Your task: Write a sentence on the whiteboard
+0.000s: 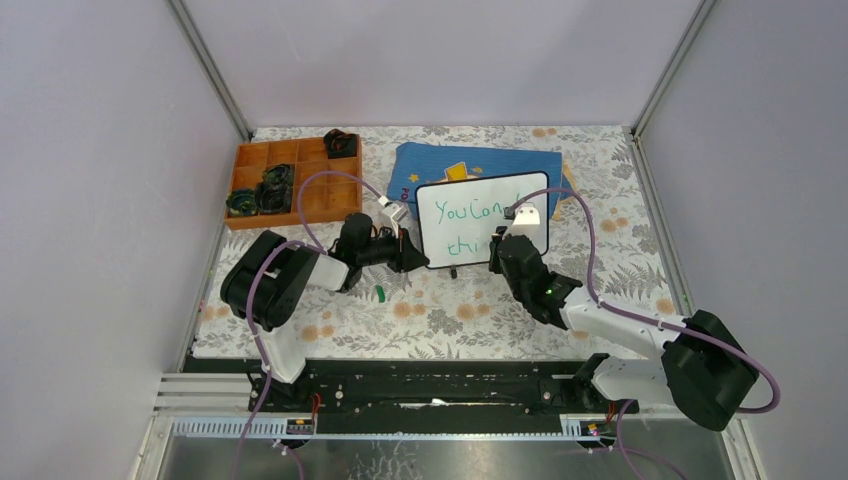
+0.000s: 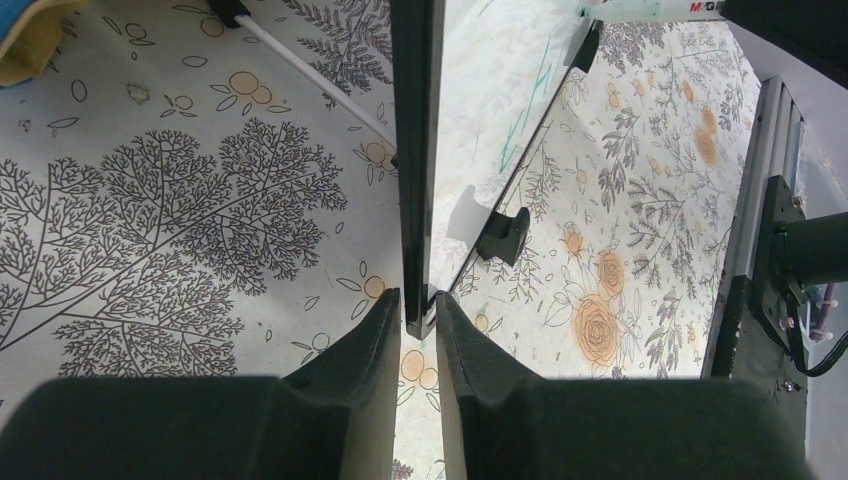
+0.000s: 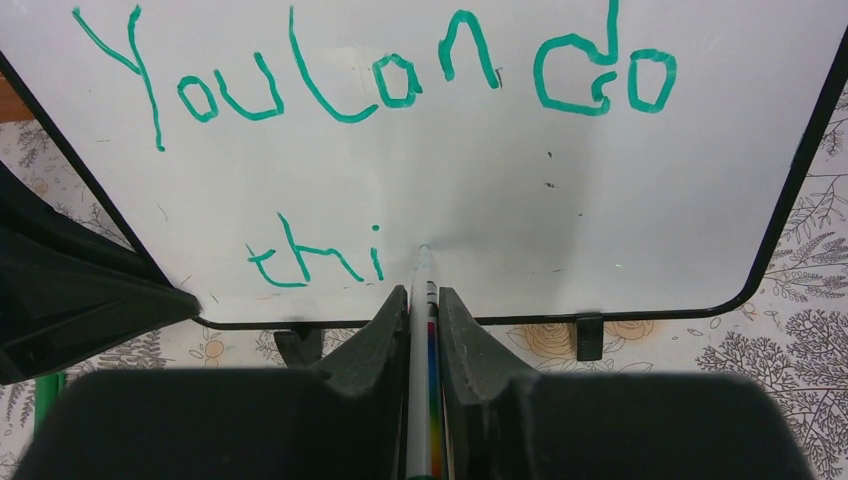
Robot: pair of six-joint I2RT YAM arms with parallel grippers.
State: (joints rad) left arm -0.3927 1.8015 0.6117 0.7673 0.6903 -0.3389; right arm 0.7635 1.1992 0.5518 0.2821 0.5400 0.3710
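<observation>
End of the sentence (image 1: 470,212) behind the right tool (image 1: 498,238) from above.

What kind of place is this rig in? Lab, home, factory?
Likely a lab test cell: plain panel walls enclose it, left arm and right arm are bolted to a rail, and a whiteboard stands on floral cloth.

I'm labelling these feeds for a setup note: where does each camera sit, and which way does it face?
Top external: above and behind the bases, looking down and forward over the table; left arm and right arm both show.
Left wrist: on the left arm, looking along the left gripper at the whiteboard edge-on; its two fingers clamp the rim.
Right wrist: on the right arm, facing the board's written face; right gripper holds the marker.
Shared: both wrist views see the whiteboard.
</observation>
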